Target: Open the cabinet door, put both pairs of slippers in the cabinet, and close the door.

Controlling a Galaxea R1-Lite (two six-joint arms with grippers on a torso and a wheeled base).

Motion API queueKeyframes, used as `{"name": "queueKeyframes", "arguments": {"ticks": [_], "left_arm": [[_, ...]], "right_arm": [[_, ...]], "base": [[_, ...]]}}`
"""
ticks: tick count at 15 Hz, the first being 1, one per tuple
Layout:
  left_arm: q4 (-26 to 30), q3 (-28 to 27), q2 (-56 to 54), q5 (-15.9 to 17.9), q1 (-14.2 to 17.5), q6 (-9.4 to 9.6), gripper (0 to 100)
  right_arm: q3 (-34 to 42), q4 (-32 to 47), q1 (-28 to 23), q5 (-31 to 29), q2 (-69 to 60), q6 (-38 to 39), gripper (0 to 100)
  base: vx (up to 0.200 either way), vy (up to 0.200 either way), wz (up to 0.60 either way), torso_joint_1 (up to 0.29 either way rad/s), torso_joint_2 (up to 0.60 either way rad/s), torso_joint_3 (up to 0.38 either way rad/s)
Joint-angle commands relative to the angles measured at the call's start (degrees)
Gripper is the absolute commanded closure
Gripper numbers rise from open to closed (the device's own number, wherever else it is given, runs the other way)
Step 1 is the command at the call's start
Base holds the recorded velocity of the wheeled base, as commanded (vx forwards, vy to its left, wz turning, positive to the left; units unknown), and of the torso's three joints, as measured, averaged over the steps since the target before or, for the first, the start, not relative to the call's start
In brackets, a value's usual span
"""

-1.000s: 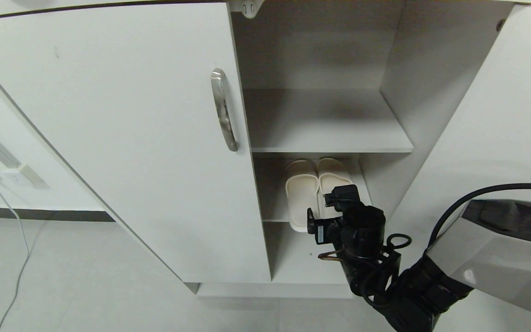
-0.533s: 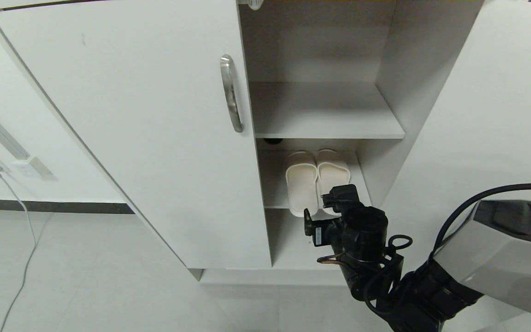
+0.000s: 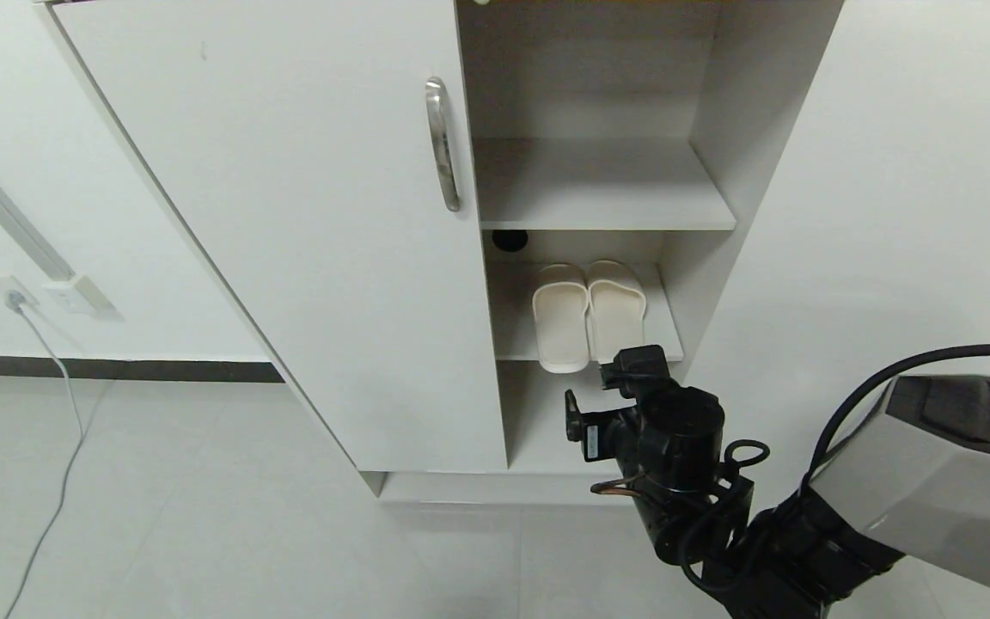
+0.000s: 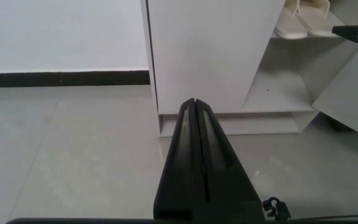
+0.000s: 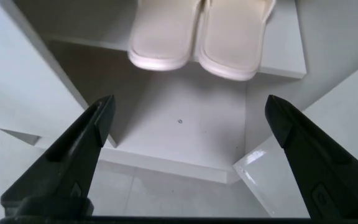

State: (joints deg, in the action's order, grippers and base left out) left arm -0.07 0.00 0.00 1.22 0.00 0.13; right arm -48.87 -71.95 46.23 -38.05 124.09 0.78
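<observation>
Slippers (image 3: 588,314), one cream pair, lie side by side on the cabinet's middle shelf (image 3: 512,320), heels at its front edge. My right hand (image 3: 602,383) hangs spread just before them; my left hand (image 4: 194,109) is pressed together above the floor (image 4: 73,155).

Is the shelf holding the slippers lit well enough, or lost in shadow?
Head view: the slippers stand out pale against their shelf, shade gathering toward its back. Right wrist view: their near ends evenly lit, the compartment below dimmer.
</observation>
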Motion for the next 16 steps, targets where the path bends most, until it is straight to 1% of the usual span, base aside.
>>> {"name": "queueKeyframes", "arguments": {"ticks": [1,14,16], "left_arm": [[-0.01,0.0,0.09,0.01,0.0,-0.05,100],[-0.01,0.0,0.09,0.01,0.0,-0.05,100],[-0.01,0.0,0.09,0.01,0.0,-0.05,100]], "right_arm": [[0.27,0.05,0.09,-0.01,0.01,0.01,0],[0.36,0.14,1.15,-0.1,0.63,-0.08,0],[0.36,0.14,1.15,-0.1,0.63,-0.08,0]], "base": [[0.0,0.0,0.0,0.0,0.0,0.0],[0.0,0.0,0.0,0.0,0.0,0.0],[0.0,0.0,0.0,0.002,0.01,0.144]]}}
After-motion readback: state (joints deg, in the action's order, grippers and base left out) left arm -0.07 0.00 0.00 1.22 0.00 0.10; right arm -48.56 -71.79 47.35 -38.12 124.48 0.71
